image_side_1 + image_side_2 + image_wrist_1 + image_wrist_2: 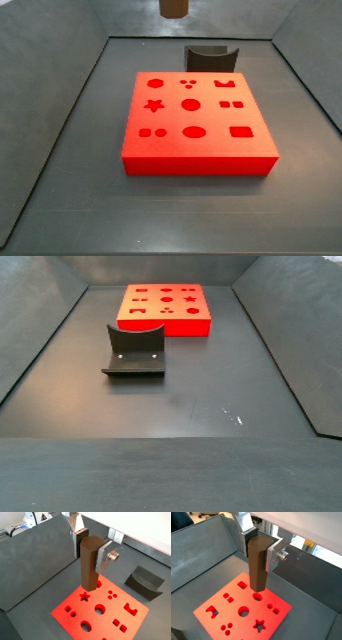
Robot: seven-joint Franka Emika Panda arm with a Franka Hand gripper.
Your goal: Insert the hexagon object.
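Dark-brown hexagon object [89, 567] clamped in gripper [93, 562] above red block [194, 128], gripper cropped in side views

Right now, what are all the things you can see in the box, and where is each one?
Red block: one, bright red, flat on the dark floor, its top cut with holes of many shapes (star, circles, squares, ovals).
Dark grey curved block: one, dark grey, standing on the floor beside the red block, apart from it.
Bin walls: grey panels around the dark floor.
Hexagon object: one, dark brown, a long rod held upright above the red block, its lower end not yet in any hole; only its lower end shows at the top edge of a side view.
Gripper: one, silver fingers with dark pads, shut on the hexagon object, high over the red block in both wrist views.
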